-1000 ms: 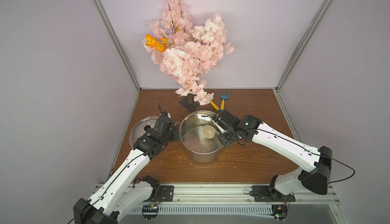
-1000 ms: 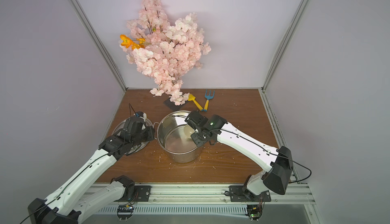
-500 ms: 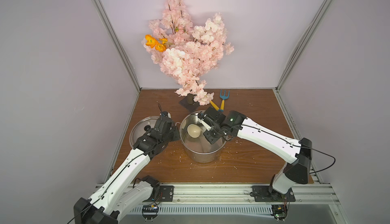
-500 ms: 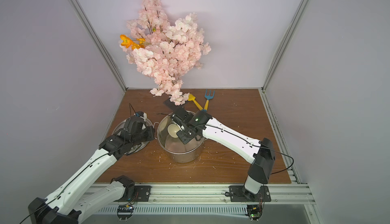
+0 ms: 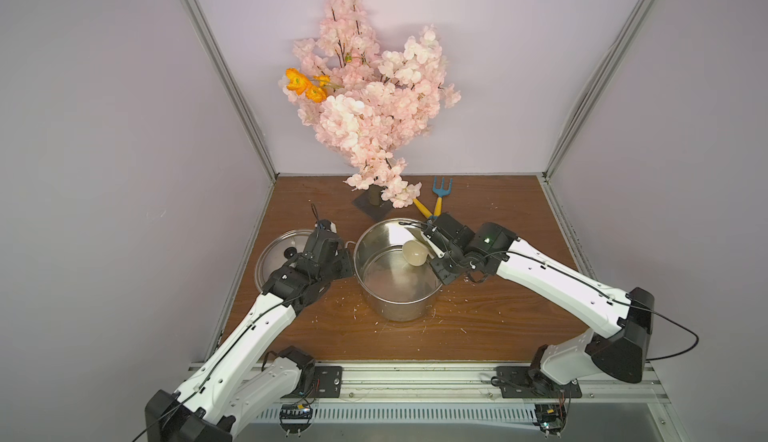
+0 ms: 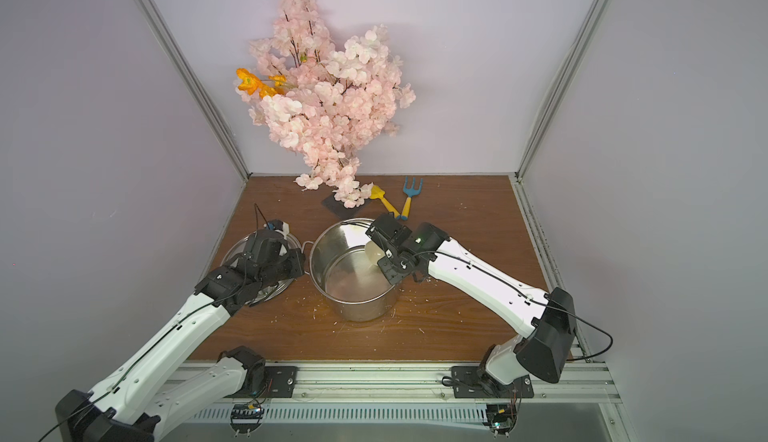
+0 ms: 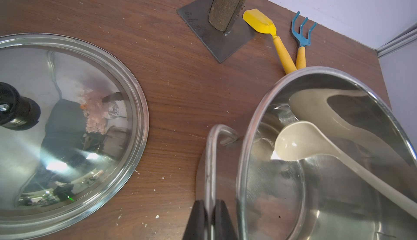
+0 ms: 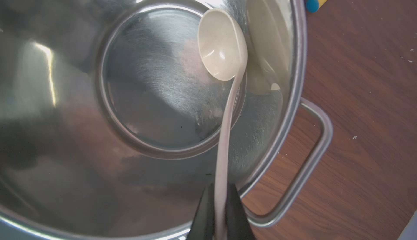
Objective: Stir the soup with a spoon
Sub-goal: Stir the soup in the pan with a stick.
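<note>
The steel pot (image 5: 399,309) stands mid-table in both top views. No coloured soup shows, only its bare shiny floor (image 8: 162,80). My right gripper (image 8: 220,196) is shut on the slim handle of the cream spoon (image 8: 222,44), above the pot's right rim. The spoon's bowl (image 5: 414,252) hangs inside the pot near the far-right wall, which mirrors it. My left gripper (image 7: 209,214) is shut on the pot's left handle (image 7: 212,150); in a top view the left gripper (image 5: 348,257) sits beside the pot's left wall.
A steel lid (image 5: 278,252) with a black knob lies left of the pot, under my left arm. Behind the pot stand a pink blossom tree on a metal base (image 5: 374,207), a blue garden fork (image 5: 441,188) and a yellow trowel (image 5: 422,209). Grey walls close three sides.
The right gripper swung the spoon's bowl to the pot's left side and back to the right side. The left arm and the pot kept still.
</note>
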Robot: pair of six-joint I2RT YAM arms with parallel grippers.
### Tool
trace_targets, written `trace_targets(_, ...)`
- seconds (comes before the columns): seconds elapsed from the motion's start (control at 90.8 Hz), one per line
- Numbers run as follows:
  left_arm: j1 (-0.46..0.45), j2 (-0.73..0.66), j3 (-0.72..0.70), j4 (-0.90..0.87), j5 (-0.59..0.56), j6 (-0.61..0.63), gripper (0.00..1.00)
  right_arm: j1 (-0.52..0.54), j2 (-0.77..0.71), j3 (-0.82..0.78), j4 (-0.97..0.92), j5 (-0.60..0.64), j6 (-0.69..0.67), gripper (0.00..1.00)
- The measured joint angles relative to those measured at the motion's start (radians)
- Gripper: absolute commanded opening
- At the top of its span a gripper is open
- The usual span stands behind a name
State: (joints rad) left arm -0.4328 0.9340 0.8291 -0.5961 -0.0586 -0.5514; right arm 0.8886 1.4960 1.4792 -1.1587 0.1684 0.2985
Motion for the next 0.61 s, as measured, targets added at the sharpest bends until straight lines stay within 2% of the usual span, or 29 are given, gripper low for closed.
trace_targets(0.198, 0.000, 0.000, 0.000, 0.002, 0.000, 0.003, 0.05, 0.013, 0.127, 0.102, 0.021, -0.037, -0.008, 0.00)
trace_targets(0.341, 0.000, 0.000, 0.000, 0.002, 0.000, 0.003, 0.05, 0.069, 0.192, 0.148, 0.034, -0.072, -0.018, 0.00)
trace_targets(0.484, 0.000, 0.000, 0.000, 0.002, 0.000, 0.003, 0.05, 0.142, 0.189, 0.143, 0.048, -0.101, -0.023, 0.00)
trace_targets(0.605, 0.000, 0.002, 0.000, 0.002, 0.000, 0.007, 0.05, 0.157, 0.139, 0.064, 0.044, -0.092, -0.020, 0.00)
